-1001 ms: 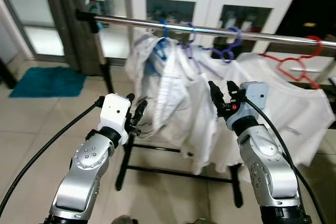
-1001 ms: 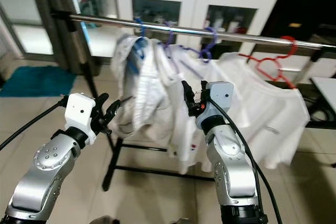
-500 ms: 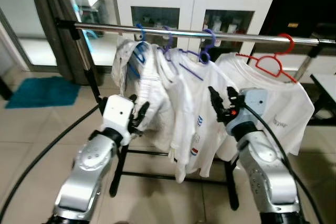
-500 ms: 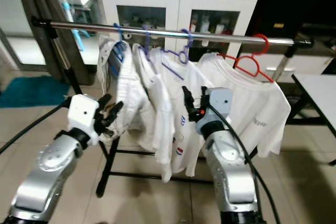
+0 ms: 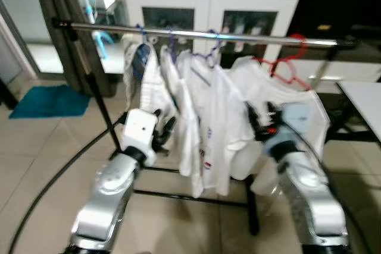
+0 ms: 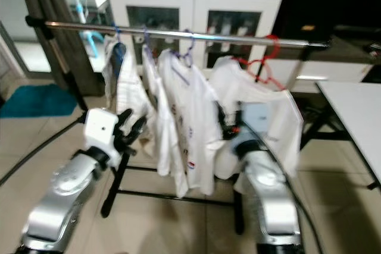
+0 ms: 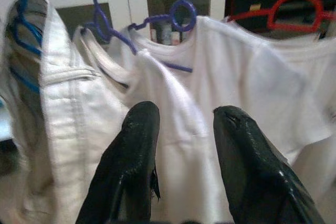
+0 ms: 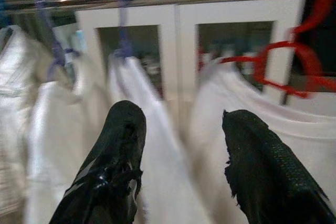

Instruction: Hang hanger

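Along a silver rail (image 5: pixel 196 33) on a black rack (image 5: pixel 101 111) hang several white garments on hangers: a blue hanger (image 7: pixel 21 19) carrying a thick white top (image 7: pixel 63 108) nearest the robot's left end, then purple hangers (image 7: pixel 157 22) carrying white t-shirts (image 5: pixel 211 123), and a red hanger (image 5: pixel 286 63) with another white t-shirt (image 6: pixel 262 96) toward the robot's right end; all hanger hooks sit over the rail, red one just beside the rail's right end; left gripper (image 7: pixel 181 124) raised in front of the clothes near the rack's left post, black fingers (image 7: pixel 139 129) spread apart with nothing between them, pointing at the purple-hanger shirts without touching cloth as far as the wrist view shows; right gripper (image 8: pixel 181 124) raised in front of the red-hanger shirt, fingers (image 8: pixel 247 129) parted and empty, aimed at the gap between the purple and red hangers; head views blurred, right arm smeared; behind the rack a white cabinet (image 5: pixel 208 4) with glass doors, small dark items on top too blurred to tell; teal mat (image 5: pixel 47 99) on the tiled floor (image 5: pixel 36 165) at the robot's left, dark curtain (image 5: pixel 56 4) behind the rail's left end, corner of a white table (image 6: pixel 351 123) at the far right; black cable (image 5: pixel 53 176) trails from the left arm
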